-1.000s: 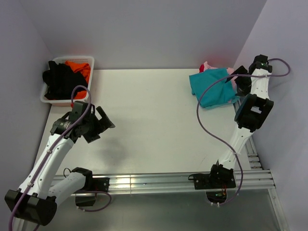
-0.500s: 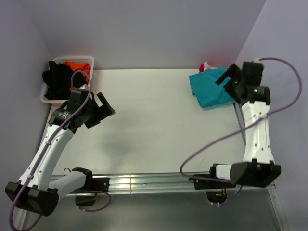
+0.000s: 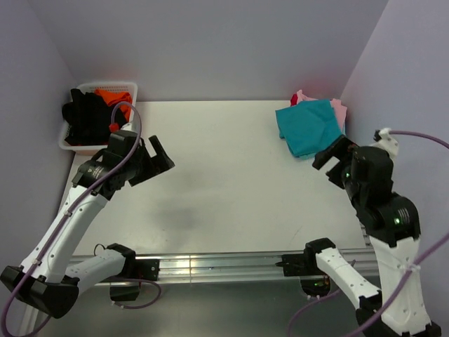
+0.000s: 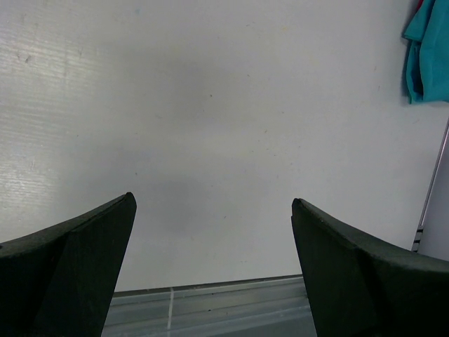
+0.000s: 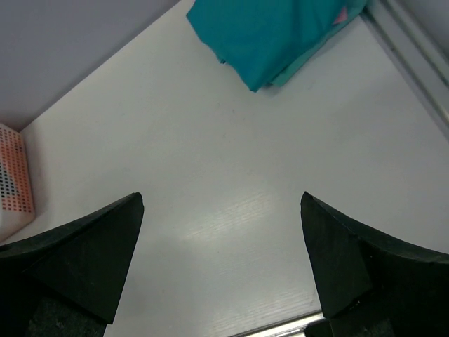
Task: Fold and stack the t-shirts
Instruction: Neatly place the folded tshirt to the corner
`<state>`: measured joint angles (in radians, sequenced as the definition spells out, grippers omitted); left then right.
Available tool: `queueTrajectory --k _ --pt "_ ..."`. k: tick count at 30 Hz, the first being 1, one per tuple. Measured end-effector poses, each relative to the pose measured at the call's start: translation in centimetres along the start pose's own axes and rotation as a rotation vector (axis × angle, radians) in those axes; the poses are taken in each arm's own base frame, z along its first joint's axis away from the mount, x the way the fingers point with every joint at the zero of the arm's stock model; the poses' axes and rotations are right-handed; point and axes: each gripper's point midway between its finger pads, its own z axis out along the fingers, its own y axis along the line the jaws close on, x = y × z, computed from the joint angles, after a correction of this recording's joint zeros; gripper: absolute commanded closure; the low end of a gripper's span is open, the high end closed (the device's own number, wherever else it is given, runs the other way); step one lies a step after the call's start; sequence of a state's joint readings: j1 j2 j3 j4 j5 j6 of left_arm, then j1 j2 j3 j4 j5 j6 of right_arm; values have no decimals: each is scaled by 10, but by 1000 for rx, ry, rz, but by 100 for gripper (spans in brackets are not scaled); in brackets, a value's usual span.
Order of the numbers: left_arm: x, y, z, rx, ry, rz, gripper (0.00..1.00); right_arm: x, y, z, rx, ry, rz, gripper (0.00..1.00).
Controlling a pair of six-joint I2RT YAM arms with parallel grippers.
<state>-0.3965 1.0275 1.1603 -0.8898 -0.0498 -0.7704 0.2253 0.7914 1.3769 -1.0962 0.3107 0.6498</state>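
Note:
A folded teal t-shirt (image 3: 309, 126) lies on top of a stack at the table's back right corner, with a pink one (image 3: 339, 109) showing behind it. In the right wrist view the teal shirt (image 5: 273, 31) covers a pale aqua layer (image 5: 309, 64), and a pink corner (image 5: 342, 14) peeks out. Its edge also shows in the left wrist view (image 4: 423, 49). My right gripper (image 3: 330, 156) is open and empty, held above the table just in front of the stack (image 5: 222, 196). My left gripper (image 3: 153, 163) is open and empty over the left side of the table (image 4: 212, 200).
A white basket (image 3: 76, 146) with black and orange clothes (image 3: 91, 116) stands at the back left; its corner shows in the right wrist view (image 5: 14, 175). A metal rail (image 3: 231, 265) runs along the near edge. Walls close the back and sides.
My right arm has pulled back from the shirt stack toward the near side, leaving the teal shirt fully uncovered. My left gripper has risen slightly.

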Motion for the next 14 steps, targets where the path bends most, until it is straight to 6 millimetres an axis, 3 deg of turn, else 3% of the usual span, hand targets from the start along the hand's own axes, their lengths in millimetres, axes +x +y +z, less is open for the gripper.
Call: queueTrajectory --k 6,14 --pt "-18 -14 -7 -7 -48 21 1 5 -32 -37 -1 -57 -56 0" --pt "-40 -14 -13 -62 -113 11 1 21 -33 -40 -41 -5 -119 0"
